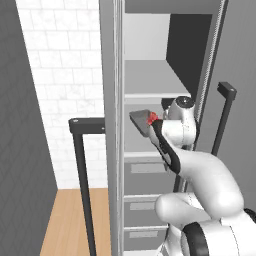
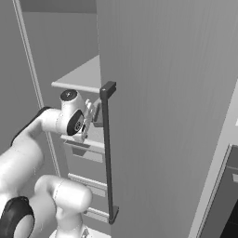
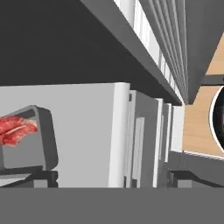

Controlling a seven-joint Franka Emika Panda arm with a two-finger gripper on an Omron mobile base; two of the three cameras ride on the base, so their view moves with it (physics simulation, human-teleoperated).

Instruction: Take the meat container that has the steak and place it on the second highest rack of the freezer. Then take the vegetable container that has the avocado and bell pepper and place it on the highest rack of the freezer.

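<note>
The meat container [image 1: 141, 121], a dark grey tray, lies on the freezer's [image 1: 150, 80] second shelf from the top, with the red steak [image 1: 152, 118] in it. My gripper [image 1: 157, 126] reaches into the freezer right beside the tray's near end. In the hand view the jaws stand wide open. The meat container [image 3: 37, 140] and steak [image 3: 15, 129] sit by the left fingertip [image 3: 43, 177], and nothing lies between the jaws of the gripper [image 3: 114, 178]. From the right, the tray is partly hidden by the door. The vegetable container, avocado and bell pepper are out of view.
The open freezer door [image 2: 162, 116] with its long black handle [image 2: 108, 153] stands close on the arm's right. Another black bar handle [image 1: 80, 150] is at the left. Grey drawers [image 1: 145, 170] lie under the shelves. The top shelf [image 1: 150, 80] hangs just above the hand.
</note>
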